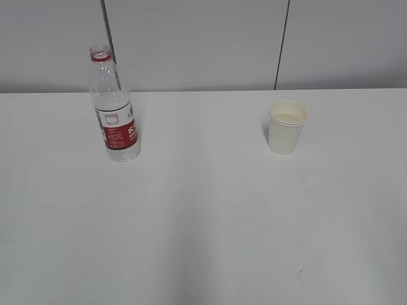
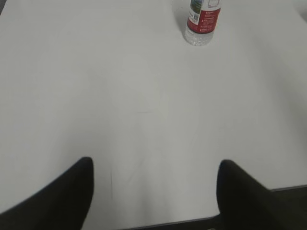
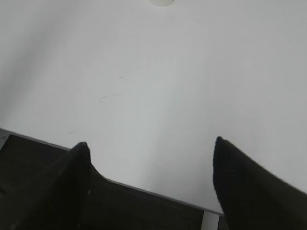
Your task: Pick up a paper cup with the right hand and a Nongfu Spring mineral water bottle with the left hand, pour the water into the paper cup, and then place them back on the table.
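The Nongfu Spring mineral water bottle (image 1: 114, 108) stands upright and capless at the back left of the white table (image 1: 203, 216); its lower part with the red label (image 2: 204, 19) shows at the top of the left wrist view. The off-white paper cup (image 1: 287, 127) stands upright at the back right; only a sliver of it (image 3: 161, 2) shows in the right wrist view. My left gripper (image 2: 156, 165) is open and empty, far short of the bottle. Over the table's near edge, my right gripper (image 3: 149, 143) hangs open and empty. Neither arm appears in the exterior view.
A grey panelled wall (image 1: 203, 44) runs behind the table. The table's near edge (image 3: 158, 191) shows below the right gripper with dark floor beyond. A small dark scuff mark (image 1: 300, 274) lies at the front right.
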Controlling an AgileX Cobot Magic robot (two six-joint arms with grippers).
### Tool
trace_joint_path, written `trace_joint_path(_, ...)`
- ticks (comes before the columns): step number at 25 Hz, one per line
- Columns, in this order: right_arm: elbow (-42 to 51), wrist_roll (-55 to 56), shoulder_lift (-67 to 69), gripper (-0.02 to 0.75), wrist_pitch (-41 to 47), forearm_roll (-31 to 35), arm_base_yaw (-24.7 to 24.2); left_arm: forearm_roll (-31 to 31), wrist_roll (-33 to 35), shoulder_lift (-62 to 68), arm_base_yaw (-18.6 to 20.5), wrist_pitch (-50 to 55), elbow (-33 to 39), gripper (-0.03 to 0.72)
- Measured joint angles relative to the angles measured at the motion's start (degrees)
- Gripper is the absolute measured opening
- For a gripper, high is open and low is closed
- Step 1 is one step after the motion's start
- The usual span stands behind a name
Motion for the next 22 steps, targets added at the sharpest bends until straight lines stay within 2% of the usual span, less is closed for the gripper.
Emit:
trace_joint_path(7,1.6,-0.1,-0.6,0.591,-2.9,0.0,0.0,-0.2,1.9,-0.1,0.0,-5.8,2.8,0.491)
trace_joint_path(14,1.6,-0.1,-0.6,0.591,-3.0,0.0,0.0,-3.2,2.7,-0.1,0.0,-6.3,3.0,0.491)
trace_joint_path(22,1.6,-0.1,-1.4,0.591,-3.1,-1.1,0.0,-3.6,2.8,-0.1,0.5,-6.3,3.0,0.491)
